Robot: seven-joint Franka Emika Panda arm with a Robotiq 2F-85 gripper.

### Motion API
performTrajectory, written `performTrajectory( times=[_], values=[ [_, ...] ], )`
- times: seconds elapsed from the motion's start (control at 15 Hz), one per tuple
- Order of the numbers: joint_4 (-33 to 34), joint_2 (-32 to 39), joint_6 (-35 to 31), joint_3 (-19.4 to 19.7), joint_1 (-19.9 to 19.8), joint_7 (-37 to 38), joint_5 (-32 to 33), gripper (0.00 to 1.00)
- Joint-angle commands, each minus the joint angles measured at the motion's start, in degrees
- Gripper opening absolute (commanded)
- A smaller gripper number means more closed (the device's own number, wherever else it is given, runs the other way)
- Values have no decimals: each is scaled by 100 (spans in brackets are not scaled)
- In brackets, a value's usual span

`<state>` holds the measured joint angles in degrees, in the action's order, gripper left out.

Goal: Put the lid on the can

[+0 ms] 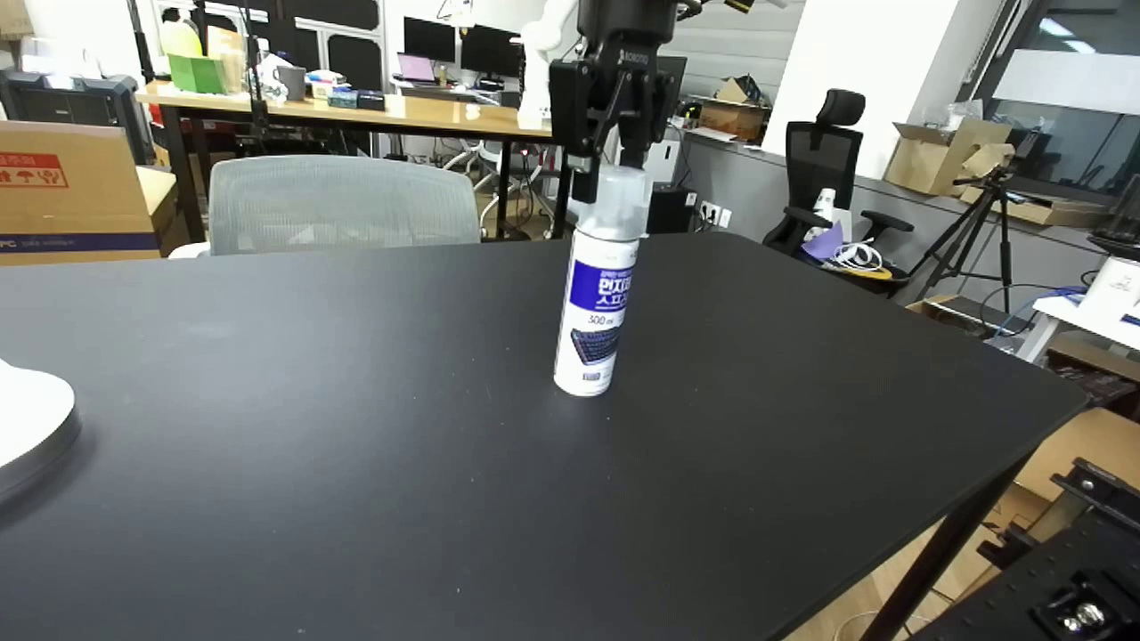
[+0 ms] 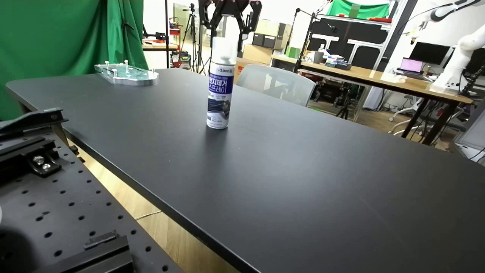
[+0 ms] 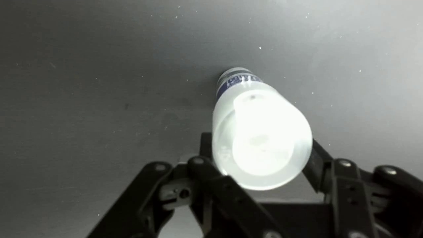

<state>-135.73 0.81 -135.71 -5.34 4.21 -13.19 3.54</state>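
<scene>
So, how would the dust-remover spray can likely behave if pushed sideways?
The dust-remover spray can would probably tip readily, being tall and slim on a narrow round base. Once down, its cylindrical body could roll across the flat black tabletop. Its smooth, straight wall suggests it's stiff rather than floppy.

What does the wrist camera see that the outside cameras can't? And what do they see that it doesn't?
Only the wrist view shows the full round top of the translucent lid. Only the exterior views show the gray mesh chair and the laptop. All three share the dust-remover spray can beneath the lid, the black tabletop, and the jaws on either side of the lid; whether they squeeze it, I can't tell.
</scene>
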Motion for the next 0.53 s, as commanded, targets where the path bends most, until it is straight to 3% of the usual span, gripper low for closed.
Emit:
performTrajectory(
  times=[0.0,0.47],
  values=[
    [-37,-36,125,42,-1,185,27,97],
    [22,39,370,73,-19,118,-7,100]
  ],
)
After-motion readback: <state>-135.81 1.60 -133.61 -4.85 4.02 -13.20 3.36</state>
